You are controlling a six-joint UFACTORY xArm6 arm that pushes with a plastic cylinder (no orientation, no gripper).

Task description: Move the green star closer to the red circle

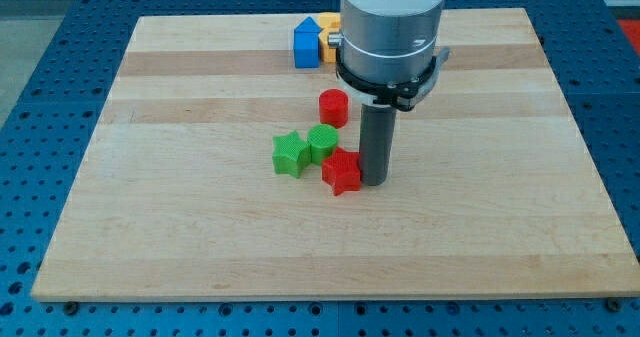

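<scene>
— Four small blocks crowd the middle of our pale wooden table (pixel 200 237): the green star-shaped block (pixel 290 154), a green round block (pixel 323 142) touching it on the view's right, a red star-shaped block (pixel 341 171) below that, and the red circular block (pixel 333 108) nearer the view's top.

— Where do we stand?

— My tip (pixel 374 181) sits just right of the red star, touching or nearly so, on the wrong side of the green star.

— Any jaws?

— None; we carry only a rod. We judge it best to circle below the cluster to the green star's lower left, then push gently up and right, watching that the green cylinder does not knock the red circle away.
</scene>
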